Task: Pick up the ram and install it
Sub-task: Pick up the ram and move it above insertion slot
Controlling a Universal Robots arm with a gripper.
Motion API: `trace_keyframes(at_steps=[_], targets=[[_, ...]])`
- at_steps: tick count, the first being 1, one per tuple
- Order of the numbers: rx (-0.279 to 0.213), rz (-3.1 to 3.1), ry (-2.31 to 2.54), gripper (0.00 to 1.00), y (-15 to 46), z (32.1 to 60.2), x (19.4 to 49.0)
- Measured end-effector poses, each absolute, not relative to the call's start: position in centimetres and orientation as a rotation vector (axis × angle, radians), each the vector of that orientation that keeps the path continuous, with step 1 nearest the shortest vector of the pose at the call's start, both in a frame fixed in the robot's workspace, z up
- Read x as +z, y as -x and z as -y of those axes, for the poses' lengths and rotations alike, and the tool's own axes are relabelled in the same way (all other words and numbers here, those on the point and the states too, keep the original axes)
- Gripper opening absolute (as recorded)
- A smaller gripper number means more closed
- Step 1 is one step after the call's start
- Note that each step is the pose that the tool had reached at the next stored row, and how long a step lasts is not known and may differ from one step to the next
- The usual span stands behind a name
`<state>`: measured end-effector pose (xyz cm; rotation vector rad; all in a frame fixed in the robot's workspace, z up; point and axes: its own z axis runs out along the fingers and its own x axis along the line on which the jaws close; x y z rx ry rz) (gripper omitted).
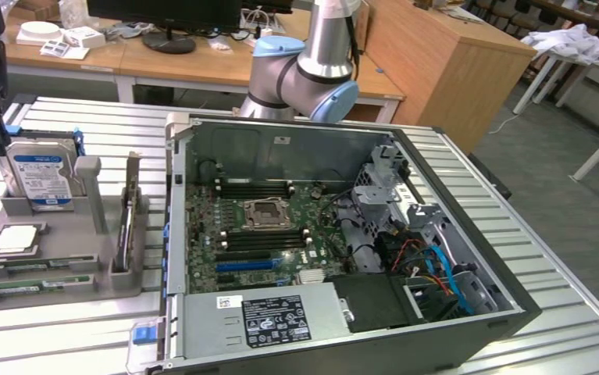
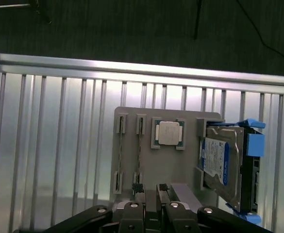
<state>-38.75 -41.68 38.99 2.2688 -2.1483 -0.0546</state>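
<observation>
Pincer [image 2: 150, 188] parted above ram [image 2: 139, 158]; computer case [image 1: 247, 148] alongside

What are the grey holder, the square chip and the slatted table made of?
The grey holder looks like matte plastic: even dull grey, no glare. The square chip has a silvery metal lid, softly shiny. The slatted table seems aluminium: pale ribbed profiles with bright reflections.

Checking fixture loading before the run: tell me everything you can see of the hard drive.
The hard drive is a silver metal box with a blue-and-white label on its broad face and blue plastic rails along its sides. It stands on edge in a slot of the grey holder, at the exterior view's left of the open computer case.
</observation>
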Motion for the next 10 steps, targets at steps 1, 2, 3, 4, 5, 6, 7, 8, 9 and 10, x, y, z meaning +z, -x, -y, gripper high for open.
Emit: trace_keyframes(at_steps=[1,2,3,4,5,6,7,8,9,10], targets=[[-0.055,2.152,-2.266,0.24,38.75,41.68,39.00],[-0.055,2.152,-2.265,0.24,38.75,41.68,39.00],[-0.055,2.152,-2.265,0.24,38.74,41.68,39.00],[-0.055,2.152,-2.265,0.24,38.74,41.69,39.00],[-0.055,2.152,-2.265,0.24,38.74,41.68,39.00],[-0.055,2.152,-2.265,0.24,38.74,41.68,39.00],[-0.055,2.152,-2.265,0.24,38.74,41.69,39.00],[-0.055,2.152,-2.265,0.24,38.74,41.69,38.99],[-0.055,2.152,-2.265,0.24,38.75,41.69,38.99],[-0.055,2.152,-2.265,0.24,38.75,41.69,38.99]])
